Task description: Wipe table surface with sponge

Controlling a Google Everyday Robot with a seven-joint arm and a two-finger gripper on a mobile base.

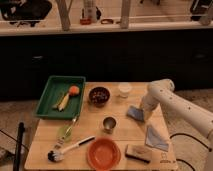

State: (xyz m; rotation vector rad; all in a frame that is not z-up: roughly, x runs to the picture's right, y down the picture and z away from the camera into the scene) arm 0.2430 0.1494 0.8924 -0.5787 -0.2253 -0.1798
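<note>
Near the right edge of your table surface [125, 137] lies the sponge [134, 113], 1 flat light-blue pad, with the gripper [143, 114] down against it. Behind, your green tray [46, 100] holds an orange item [74, 90]; the dark bowl [99, 95] holds food.
</note>
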